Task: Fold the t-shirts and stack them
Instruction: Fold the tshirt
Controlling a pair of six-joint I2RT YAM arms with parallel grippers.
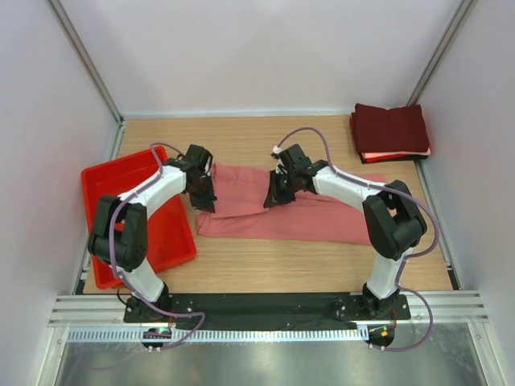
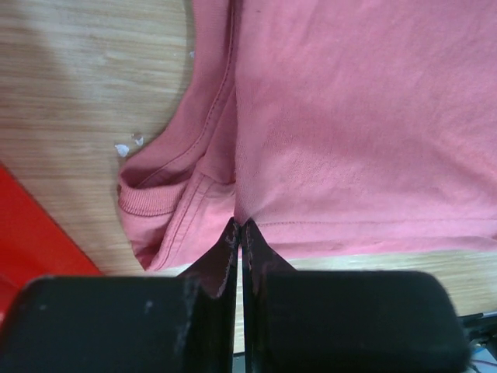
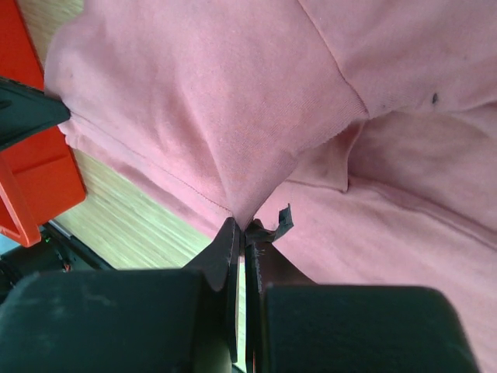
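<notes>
Top view
- Shirt point(image 1: 306, 221): pink, flat on the table point(image 1: 322, 265) at centre. Its long axis runs left to right, and its left part is doubled over.
- Left claw point(image 1: 203, 193): at the shirt's left end, pressed together on the cloth.
- Right claw point(image 1: 278, 193): at the shirt's middle, pinching the doubled layer.
- Stack point(image 1: 390, 129): maroon folded shirts with a thin pale layer, in the far right corner, well apart from both claws.
- Tray point(image 1: 105, 181): red, just beside the shirt's left end and under the left arm.

Left wrist view
- Left claw point(image 2: 237, 229): fingers together, tips nipping the shirt point(image 2: 365, 116) at a seamed edge. The cloth runs ahead and to the right.
- Ribbed edge point(image 2: 144, 203): just left of the tips.
- Tray point(image 2: 31, 233): corner near, lower left.
- Specks point(image 2: 123, 148): white, on bare table.

Right wrist view
- Right claw point(image 3: 241, 227): closed on a peak of the shirt point(image 3: 194, 101), which rises in a tent from the tips.
- Tray point(image 3: 39, 171): at the left, beyond the cloth.

Judgement
- Coming move: both claws open and let go of the shirt.
- Obstruction: none between the claws. A leftward swing risks the tray.
</notes>
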